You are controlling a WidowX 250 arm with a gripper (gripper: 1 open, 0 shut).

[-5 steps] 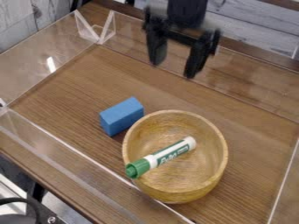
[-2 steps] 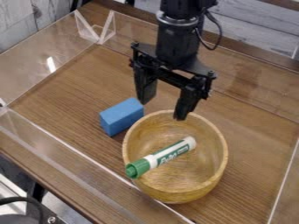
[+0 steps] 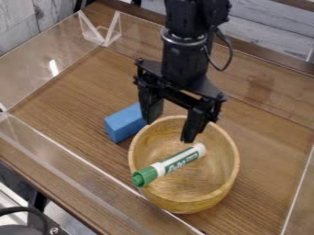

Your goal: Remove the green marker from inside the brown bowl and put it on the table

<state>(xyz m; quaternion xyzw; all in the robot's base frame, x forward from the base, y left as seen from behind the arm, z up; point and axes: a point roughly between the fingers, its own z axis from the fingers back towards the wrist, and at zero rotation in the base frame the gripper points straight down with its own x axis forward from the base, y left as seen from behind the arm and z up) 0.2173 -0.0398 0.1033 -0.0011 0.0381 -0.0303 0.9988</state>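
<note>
The gripper (image 3: 173, 113) is seen pointing straight down with its two black fingers (image 3: 197, 122) spread wide apart; nothing is held between them and no contact with any object can be made out. It hangs over the far rim of the brown bowl (image 3: 227, 167), the left finger just outside or at the rim, the right finger over the bowl's far inner edge. The green marker (image 3: 171, 164) is found lying inside the bowl, tilted along the inner slope, green cap at the near-left, white barrel running up toward the far-right. A blue block (image 3: 127, 122) is noted on the table (image 3: 73, 92), just left of the bowl and beside the left finger.
</note>
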